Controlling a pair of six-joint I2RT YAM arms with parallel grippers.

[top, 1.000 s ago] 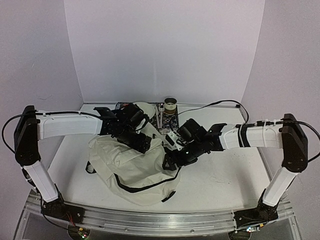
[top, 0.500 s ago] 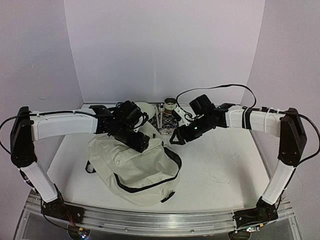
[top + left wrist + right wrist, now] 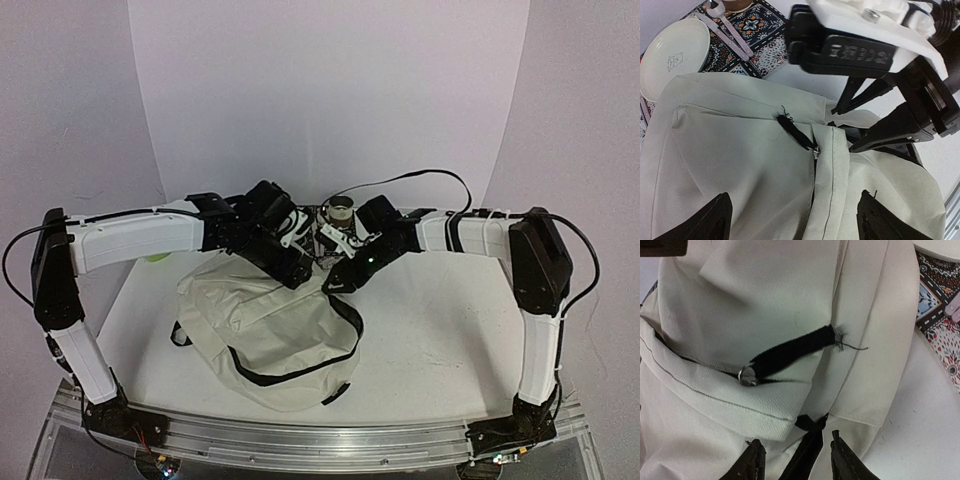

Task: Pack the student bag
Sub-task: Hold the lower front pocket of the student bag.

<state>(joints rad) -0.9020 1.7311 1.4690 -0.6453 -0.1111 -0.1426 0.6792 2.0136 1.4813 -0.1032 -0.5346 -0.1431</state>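
The student bag (image 3: 268,328), cream fabric with black trim, lies flat in the middle of the table. My left gripper (image 3: 296,266) hovers open over its far top edge, fingers spread wide above the fabric (image 3: 740,165) with nothing between them. A black zip pull (image 3: 797,132) with a metal ring lies just ahead of it. My right gripper (image 3: 338,281) meets it from the right at the same edge. Its jaws (image 3: 796,460) stand partly apart astride the black zip end (image 3: 810,442), not touching it. The same pull (image 3: 790,352) shows on the flap (image 3: 740,290) beyond.
Behind the bag lies a patterned mat (image 3: 760,40) with a white bowl (image 3: 672,57), a spoon (image 3: 732,35) and a cup (image 3: 341,212). A green object (image 3: 155,258) sits at the far left. My two grippers are almost touching.
My right arm has swung from the bag's right side up to its far top edge, and its jaws have narrowed. My left gripper has shifted slightly right and stayed wide.
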